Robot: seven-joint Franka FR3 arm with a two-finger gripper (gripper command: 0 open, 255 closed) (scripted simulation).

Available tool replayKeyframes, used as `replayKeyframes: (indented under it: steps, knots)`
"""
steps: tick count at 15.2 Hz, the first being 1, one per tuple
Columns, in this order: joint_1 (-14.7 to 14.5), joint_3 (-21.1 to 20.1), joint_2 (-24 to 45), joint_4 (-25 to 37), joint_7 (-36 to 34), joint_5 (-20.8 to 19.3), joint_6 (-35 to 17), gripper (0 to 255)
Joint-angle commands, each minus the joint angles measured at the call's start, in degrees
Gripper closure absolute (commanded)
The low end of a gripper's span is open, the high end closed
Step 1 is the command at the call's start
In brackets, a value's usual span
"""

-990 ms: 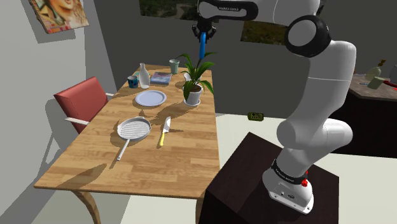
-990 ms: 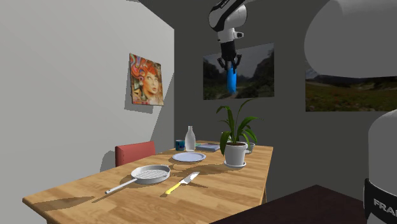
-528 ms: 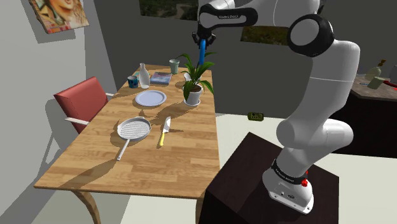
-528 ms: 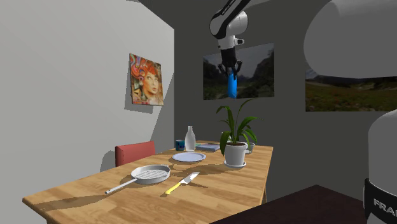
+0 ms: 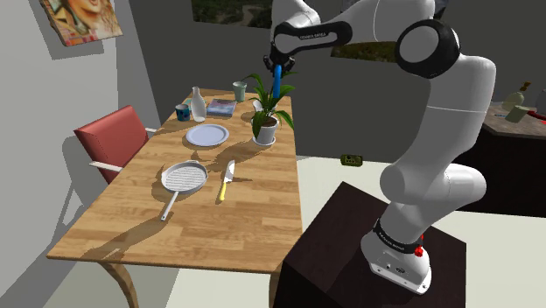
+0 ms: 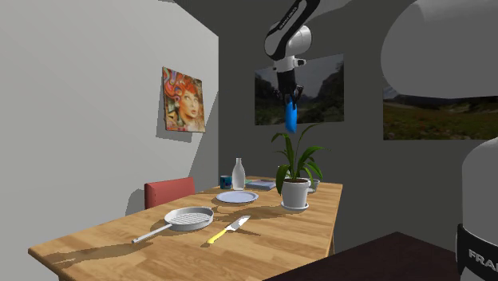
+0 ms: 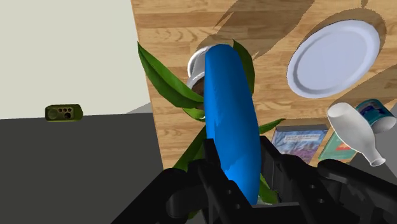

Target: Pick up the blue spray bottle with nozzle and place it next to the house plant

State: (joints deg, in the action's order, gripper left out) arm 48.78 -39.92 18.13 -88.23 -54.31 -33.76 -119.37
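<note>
Upper centre of the shoulder view: we see the gripper (image 5: pixel 278 63) clasping the blue spray bottle (image 5: pixel 277 81), held aloft above the potted house plant (image 5: pixel 266 112) on the wooden table (image 5: pixel 201 219).

The arm (image 5: pixel 442 131) is built of glossy white, rounded shells joined by dark grey collars (image 5: pixel 424 48). A black band (image 5: pixel 317 35) on the link before the wrist bears small white lettering. The foot (image 5: pixel 398 262) is a white flared housing under a black ring, with a small red mark (image 5: pixel 418 251) on its side. The claw (image 7: pixel 245 181) is all black, a blocky, faceted body carrying two squared fingers (image 7: pixel 280 175).
</note>
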Motion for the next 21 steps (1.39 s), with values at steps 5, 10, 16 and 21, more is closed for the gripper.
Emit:
replayKeyframes:
  steps: [5, 10, 16, 21]
  knots:
    - [0.23, 0.57, 0.5, -3.7, -1.93, -1.39, -3.82, 255]
    - [0.18, 1.19, 1.26, -6.42, -3.76, -2.93, -6.82, 255]
    - [-0.15, 2.13, 2.55, -9.15, -6.17, -5.18, -10.17, 255]
    - [-0.63, 3.09, 3.92, -10.99, -8.33, -7.35, -12.76, 255]
